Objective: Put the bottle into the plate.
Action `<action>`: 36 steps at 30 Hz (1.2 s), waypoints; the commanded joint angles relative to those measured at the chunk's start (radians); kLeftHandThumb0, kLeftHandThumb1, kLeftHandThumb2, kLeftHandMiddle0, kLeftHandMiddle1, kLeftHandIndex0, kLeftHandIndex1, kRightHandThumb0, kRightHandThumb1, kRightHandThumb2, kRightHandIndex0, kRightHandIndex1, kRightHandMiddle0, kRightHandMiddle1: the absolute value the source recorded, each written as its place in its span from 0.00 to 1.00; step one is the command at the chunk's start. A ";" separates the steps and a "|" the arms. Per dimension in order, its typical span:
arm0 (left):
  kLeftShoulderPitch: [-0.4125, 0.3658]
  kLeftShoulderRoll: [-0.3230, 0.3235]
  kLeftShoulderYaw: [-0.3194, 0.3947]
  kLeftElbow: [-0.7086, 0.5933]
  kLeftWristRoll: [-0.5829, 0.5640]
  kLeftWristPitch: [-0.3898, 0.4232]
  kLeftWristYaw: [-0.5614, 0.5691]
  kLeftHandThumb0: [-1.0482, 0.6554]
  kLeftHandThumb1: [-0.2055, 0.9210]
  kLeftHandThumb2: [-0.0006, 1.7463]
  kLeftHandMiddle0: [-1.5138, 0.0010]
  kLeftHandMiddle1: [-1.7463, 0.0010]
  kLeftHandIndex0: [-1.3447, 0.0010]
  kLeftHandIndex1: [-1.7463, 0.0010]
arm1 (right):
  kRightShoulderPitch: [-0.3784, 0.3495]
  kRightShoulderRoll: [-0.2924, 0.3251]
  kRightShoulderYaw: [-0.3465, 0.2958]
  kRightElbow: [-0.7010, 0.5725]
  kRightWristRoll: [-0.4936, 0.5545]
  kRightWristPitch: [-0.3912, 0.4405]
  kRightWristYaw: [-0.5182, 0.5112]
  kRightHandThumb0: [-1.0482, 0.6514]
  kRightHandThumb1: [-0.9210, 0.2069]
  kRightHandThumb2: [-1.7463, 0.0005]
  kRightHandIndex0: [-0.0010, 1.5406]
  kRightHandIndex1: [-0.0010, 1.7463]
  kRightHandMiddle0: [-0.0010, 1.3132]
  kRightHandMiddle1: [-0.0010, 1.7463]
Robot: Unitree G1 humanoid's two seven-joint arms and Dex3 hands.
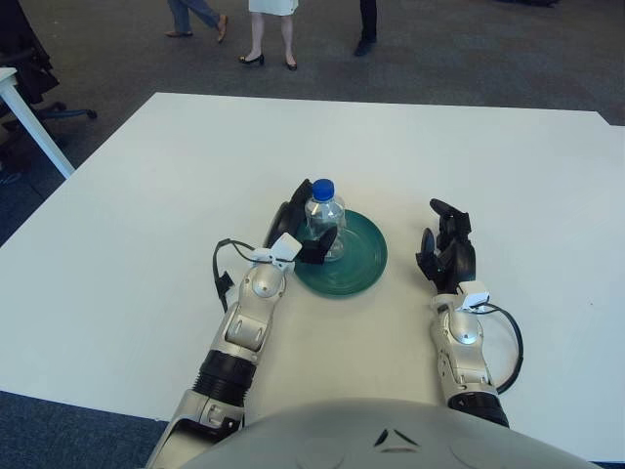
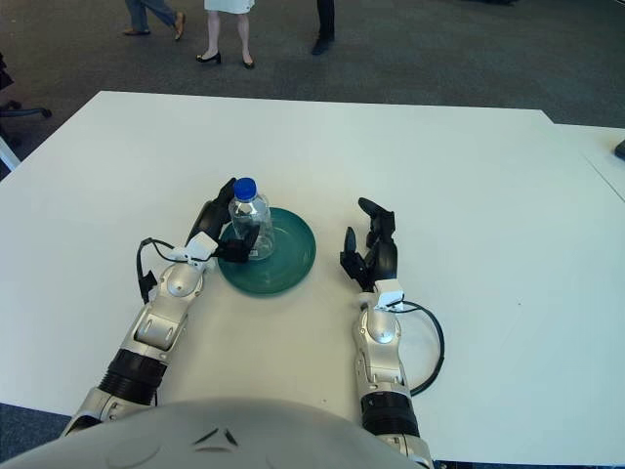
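Note:
A clear plastic bottle (image 1: 325, 223) with a blue cap stands upright on the left part of a dark green plate (image 1: 363, 262) near the middle of the white table. My left hand (image 1: 299, 231) is at the plate's left rim, with its fingers curled around the bottle's body from behind and in front. My right hand (image 1: 446, 244) shows on the table to the right of the plate, apart from it, fingers spread and holding nothing.
The white table (image 1: 146, 195) extends wide around the plate. Beyond its far edge, people's legs (image 1: 270, 34) stand on dark carpet. An office chair (image 1: 39, 68) and another table's leg (image 1: 34, 122) are at the far left. A black cable (image 1: 510, 337) loops by my right wrist.

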 commanded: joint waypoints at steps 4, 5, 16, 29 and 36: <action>-0.003 -0.001 -0.003 0.031 0.001 -0.011 0.011 0.36 0.54 0.69 0.24 0.00 0.60 0.00 | 0.068 0.025 0.012 0.043 0.001 0.029 -0.007 0.31 0.00 0.59 0.33 0.00 0.06 0.53; -0.001 -0.001 -0.002 0.033 -0.003 -0.017 0.010 0.36 0.54 0.69 0.25 0.00 0.60 0.00 | 0.069 0.025 0.012 0.040 0.002 0.030 -0.007 0.31 0.00 0.60 0.33 0.00 0.06 0.53; 0.013 0.002 -0.005 0.053 0.000 -0.057 0.025 0.36 0.53 0.70 0.25 0.00 0.59 0.00 | 0.076 0.024 0.014 0.018 0.011 0.046 -0.002 0.32 0.00 0.59 0.33 0.01 0.06 0.54; 0.022 0.000 0.003 0.052 -0.093 -0.069 -0.051 0.35 0.52 0.71 0.22 0.00 0.59 0.00 | 0.071 0.022 0.010 0.016 0.017 0.055 -0.008 0.32 0.00 0.59 0.33 0.00 0.05 0.52; 0.018 0.002 0.015 0.075 -0.147 -0.113 -0.086 0.35 0.54 0.68 0.31 0.00 0.59 0.01 | 0.063 0.017 0.007 0.023 0.017 0.057 -0.007 0.31 0.00 0.60 0.32 0.00 0.07 0.53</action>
